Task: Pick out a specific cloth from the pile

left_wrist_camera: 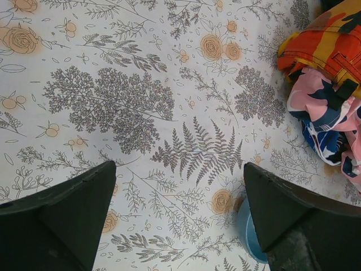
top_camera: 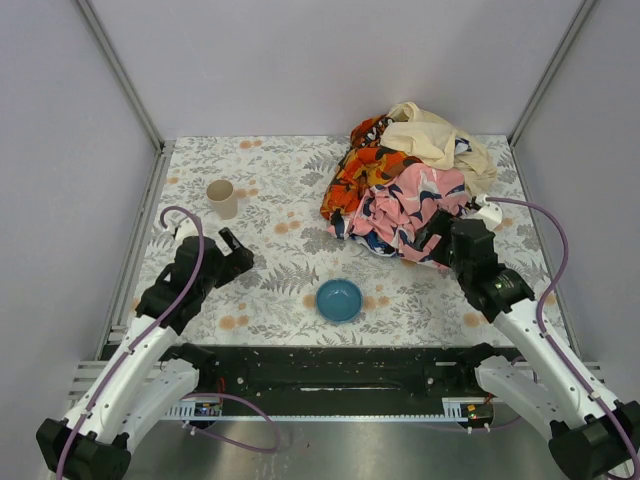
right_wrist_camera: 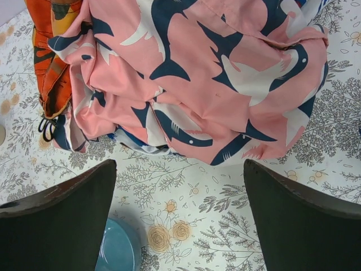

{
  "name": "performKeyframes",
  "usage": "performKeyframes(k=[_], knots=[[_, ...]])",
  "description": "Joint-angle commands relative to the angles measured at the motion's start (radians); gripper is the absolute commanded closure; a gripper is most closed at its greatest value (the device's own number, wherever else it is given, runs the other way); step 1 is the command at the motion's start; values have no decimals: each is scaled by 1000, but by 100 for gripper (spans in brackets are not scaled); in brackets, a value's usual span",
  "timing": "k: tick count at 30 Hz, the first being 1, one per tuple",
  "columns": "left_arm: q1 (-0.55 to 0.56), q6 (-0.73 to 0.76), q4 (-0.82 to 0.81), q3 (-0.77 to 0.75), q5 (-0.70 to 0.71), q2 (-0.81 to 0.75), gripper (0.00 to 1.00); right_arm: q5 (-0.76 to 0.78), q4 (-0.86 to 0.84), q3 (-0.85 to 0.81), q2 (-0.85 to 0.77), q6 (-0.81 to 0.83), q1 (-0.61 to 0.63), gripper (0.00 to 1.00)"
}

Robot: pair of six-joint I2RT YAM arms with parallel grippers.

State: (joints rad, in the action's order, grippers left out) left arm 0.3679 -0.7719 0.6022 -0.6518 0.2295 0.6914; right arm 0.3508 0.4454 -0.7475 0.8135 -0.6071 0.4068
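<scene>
The pile (top_camera: pixel 405 190) lies at the back right of the table: a pink shark-print fabric (top_camera: pixel 415 205) in front, an orange-red printed cloth (top_camera: pixel 358 178) on the left, a cream cloth (top_camera: pixel 437 140) behind. No plain mustard-yellow cloth shows in any view; it is hidden. My right gripper (top_camera: pixel 432 240) is open and empty at the pile's near edge. In the right wrist view the gripper (right_wrist_camera: pixel 179 166) is over bare table just short of the pink fabric (right_wrist_camera: pixel 214 73). My left gripper (top_camera: pixel 236 252) is open and empty over the table at the left (left_wrist_camera: pixel 179 169).
A blue bowl (top_camera: pixel 339 299) sits at front centre; it also shows in the left wrist view (left_wrist_camera: pixel 247 231) and the right wrist view (right_wrist_camera: pixel 118 251). A beige cup (top_camera: pixel 222 198) stands at the back left. Walls enclose the table on three sides.
</scene>
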Motion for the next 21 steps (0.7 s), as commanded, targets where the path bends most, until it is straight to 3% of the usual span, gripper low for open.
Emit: performKeyframes(k=[1,13,21], knots=[[-4,3,-8,-26,-7,10,1,10,-36,16,-13,6,4,1],[-4,25,-99,49,-67,-9,1,125,-57,158,-105,-321,3,0],[-4,63,-176,64,-111,-4,1,179,-178,232,-27,-441,3,1]])
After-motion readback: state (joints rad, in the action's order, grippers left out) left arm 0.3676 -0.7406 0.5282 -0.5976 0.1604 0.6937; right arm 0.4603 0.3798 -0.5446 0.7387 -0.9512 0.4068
